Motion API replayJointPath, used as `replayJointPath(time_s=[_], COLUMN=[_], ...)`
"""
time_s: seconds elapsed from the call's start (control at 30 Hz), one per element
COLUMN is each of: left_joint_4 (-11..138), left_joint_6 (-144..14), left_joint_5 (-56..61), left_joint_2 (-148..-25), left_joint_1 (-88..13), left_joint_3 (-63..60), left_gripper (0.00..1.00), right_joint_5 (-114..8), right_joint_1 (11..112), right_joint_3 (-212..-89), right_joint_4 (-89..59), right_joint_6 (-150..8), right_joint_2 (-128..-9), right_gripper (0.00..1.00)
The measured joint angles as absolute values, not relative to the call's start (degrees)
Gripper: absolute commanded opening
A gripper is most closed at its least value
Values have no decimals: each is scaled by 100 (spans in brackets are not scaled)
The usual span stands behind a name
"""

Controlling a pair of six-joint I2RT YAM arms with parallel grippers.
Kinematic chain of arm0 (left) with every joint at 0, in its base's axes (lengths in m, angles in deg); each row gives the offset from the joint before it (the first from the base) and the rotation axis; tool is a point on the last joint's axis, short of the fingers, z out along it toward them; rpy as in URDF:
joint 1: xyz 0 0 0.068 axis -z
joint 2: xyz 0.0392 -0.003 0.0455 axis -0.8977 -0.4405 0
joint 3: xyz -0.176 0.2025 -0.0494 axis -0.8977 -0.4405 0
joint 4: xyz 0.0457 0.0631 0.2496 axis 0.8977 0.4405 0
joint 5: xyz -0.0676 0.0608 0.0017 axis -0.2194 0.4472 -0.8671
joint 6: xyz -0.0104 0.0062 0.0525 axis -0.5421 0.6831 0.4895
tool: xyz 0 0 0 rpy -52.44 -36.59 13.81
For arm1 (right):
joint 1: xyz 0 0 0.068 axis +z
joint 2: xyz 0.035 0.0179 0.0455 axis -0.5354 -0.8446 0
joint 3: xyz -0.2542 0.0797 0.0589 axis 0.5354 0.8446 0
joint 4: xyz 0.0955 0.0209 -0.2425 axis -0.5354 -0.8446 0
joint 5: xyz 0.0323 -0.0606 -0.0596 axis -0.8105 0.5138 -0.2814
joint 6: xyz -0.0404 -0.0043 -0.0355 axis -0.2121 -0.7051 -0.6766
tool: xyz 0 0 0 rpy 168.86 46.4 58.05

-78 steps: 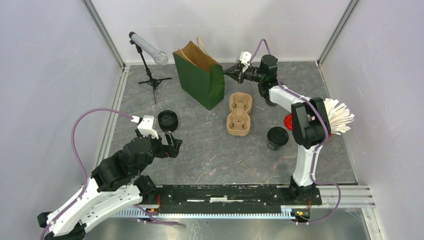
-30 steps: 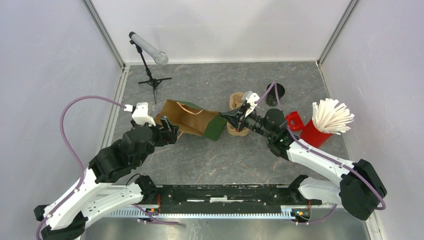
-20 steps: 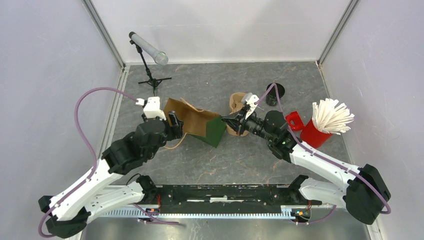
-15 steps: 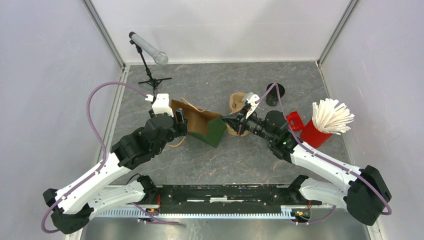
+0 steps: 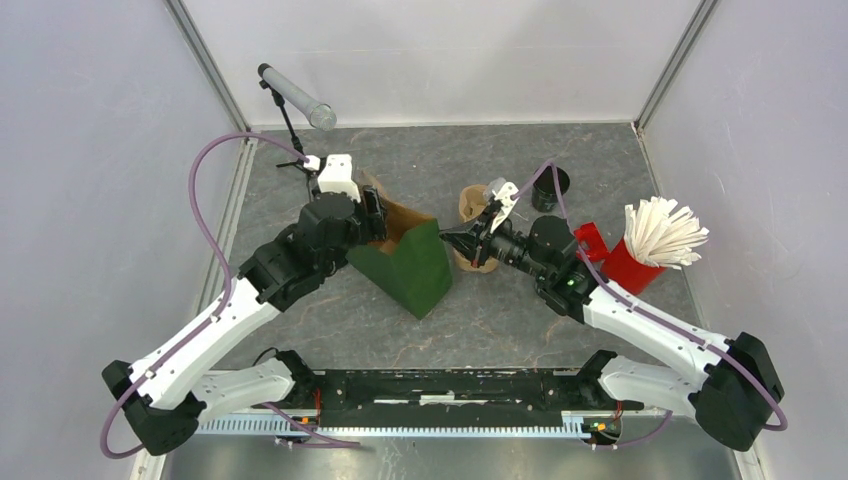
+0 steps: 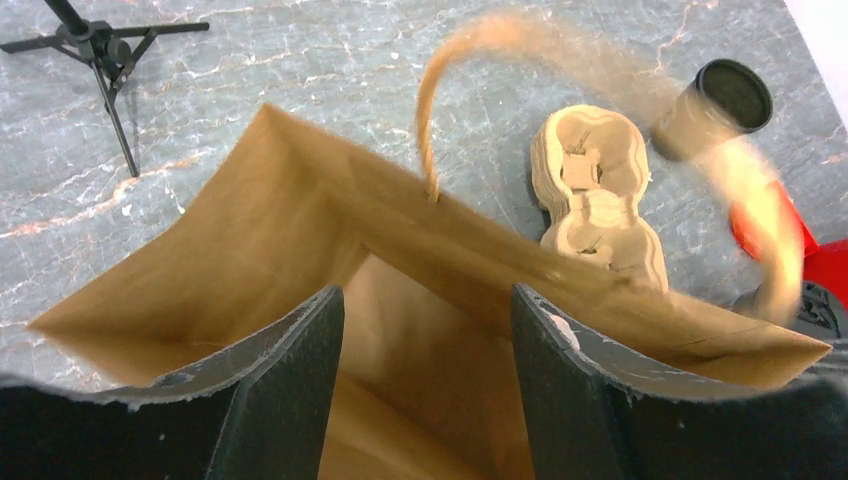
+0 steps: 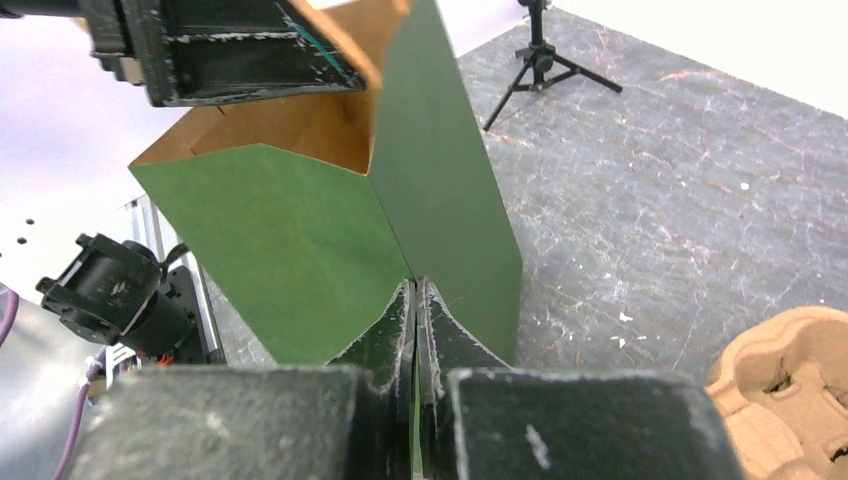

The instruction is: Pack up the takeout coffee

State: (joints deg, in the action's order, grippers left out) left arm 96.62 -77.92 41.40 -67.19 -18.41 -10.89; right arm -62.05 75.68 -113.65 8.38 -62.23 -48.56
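At the far left, a small black tripod (image 6: 100, 45) is standing on the grey tabletop (image 5: 480, 320) and carrying a tilted grey tube (image 5: 295, 97). Overhead, the left wrist is hiding part of its feet.

Next, the left claw (image 5: 378, 214) is hanging at the open mouth of the paper bag (image 5: 410, 270). Its jaws are standing well apart, with only the bag's brown inside showing between them. I cannot tell whether its fingers (image 6: 290, 380) are touching the paper.

The bag, green outside, is standing upright near the middle. Its twisted handle (image 6: 428, 140) is blurring across the left wrist view.

The right claw (image 7: 414, 292) is pinching shut on the bag's green corner fold. Behind it a brown pulp cup tray (image 6: 595, 200) is lying flat, and overhead the claw and its camera are covering the tray's near half.

The takeout coffee (image 5: 551, 184) is standing upright toward the back of the tabletop, to the right of the tray and apart from it, outside both the tray and the bag. It is showing as a small black cup under a black lid with a raised rim. A purple cable is crossing just beside it overhead. In the left wrist view the handle's blur is smearing over its wall, and any sip hole is too small to make out.

Farthest right, a red cup (image 5: 622, 268) is holding a fan of white sticks (image 5: 665, 232), with the right arm partly covering it.
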Motion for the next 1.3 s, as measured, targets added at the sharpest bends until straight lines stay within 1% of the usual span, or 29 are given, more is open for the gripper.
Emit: replayJointPath(time_s=[0.17, 0.27, 0.43, 0.47, 0.5, 0.53, 0.6, 0.63, 0.67, 0.7, 0.73, 0.8, 0.87, 1.03, 1.2, 1.23, 1.3], left_joint_4=[9439, 9275, 9118, 9109, 9111, 9111, 9142, 9219, 9310, 9413, 9503, 9675, 9785, 10209, 10744, 10891, 11232], left_joint_6=[-7630, -7549, -7486, -7488, -7488, -7490, -7495, -7497, -7497, -7499, -7499, -7501, -7501, -7501, -7499, -7499, -7501], left_joint_5=[3782, 3404, 2553, 2368, 2202, 2059, 1651, 1489, 1329, 1201, 1135, 1043, 1039, 1360, 2169, 2359, 2724], left_joint_2=[-6905, -6964, -7006, -7019, -7023, -7025, -7028, -7038, -7052, -7078, -7102, -7113, -7082, -6999, -6844, -6781, -6652], left_joint_1=[-2193, -2342, -2361, -2361, -2361, -2361, -2361, -2361, -2361, -2361, -2361, -2361, -2361, -2361, -2361, -2361, -2361], left_joint_3=[-920, -911, -905, -898, -890, -885, -824, -743, -638, -496, -350, -68, 138, 649, 953, 955, 953], left_gripper=[68, 71, 77, 79, 82, 84, 90, 92, 94, 96, 98, 100, 100, 100, 100, 99, 95], right_joint_5=[-6167, -6152, -6060, -6045, -6021, -5999, -5947, -5910, -5857, -5800, -5743, -5571, -5385, -4843, -4019, -3796, -3427], right_joint_1=[7577, 7577, 7577, 7577, 7577, 7577, 7577, 7577, 7577, 7577, 7577, 7577, 7577, 7577, 7577, 7577, 7575], right_joint_3=[-11577, -11590, -11168, -11103, -11059, -11033, -11028, -11028, -11028, -11028, -11031, -11033, -11033, -11033, -11037, -11065, -11153], right_joint_4=[821, 759, 626, 541, 451, 357, 156, 73, -21, -113, -207, -373, -519, -631, -701, -786, -908], right_joint_6=[-6258, -6280, -6494, -6545, -6588, -6617, -6693, -6722, -6761, -6803, -6833, -6910, -6918, -6761, -6562, -6527, -6455], right_joint_2=[-4889, -4865, -4517, -4467, -4430, -4410, -4364, -4325, -4272, -4211, -4145, -4014, -3866, -3560, -3533, -3617, -3868], right_gripper=[0, 0, 14, 19, 29, 37, 45, 53, 62, 69, 73, 80, 98, 98, 98, 97, 91])
